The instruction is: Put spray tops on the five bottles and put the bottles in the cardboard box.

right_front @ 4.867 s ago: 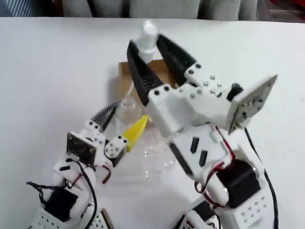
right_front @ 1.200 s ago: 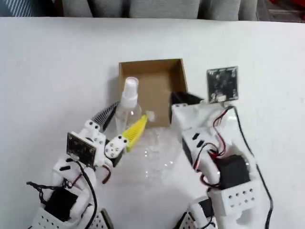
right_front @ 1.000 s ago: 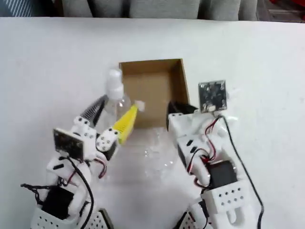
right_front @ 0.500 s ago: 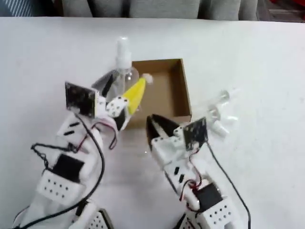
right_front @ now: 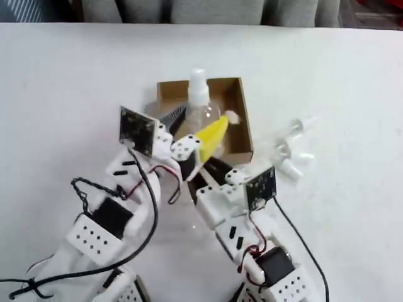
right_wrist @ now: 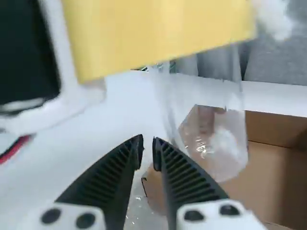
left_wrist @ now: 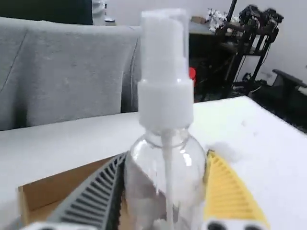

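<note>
Bottle [right_front: 200, 115] with a spray top [right_front: 197, 83] fitted sits at upper centre of the high view, over the open cardboard box [right_front: 244, 119]. Your left end effector [right_front: 192, 126] is clamped on its clear body, yellow finger [right_front: 213, 135] on one side and grey finger [right_front: 171, 116] on the other. From the right wrist view the base seems to hang near the box's near wall, but you cannot tell whether it has met the floor of the box.

Your right end effector [right_front: 217, 168] sits just below the box in the high view, close under the left one, its fingers drawn together on nothing. Loose clear pieces [right_front: 291, 150] lie on the bench [right_front: 75, 75] to the right of the box.

Watch three things. If you lower with the base over the wall, it will likely catch on the cardboard and tip the bottle or shove the box. If you let go too high, the tall, narrow bottle may topple. The two arms are crowded together, so any swing could knock one into the other.
</note>
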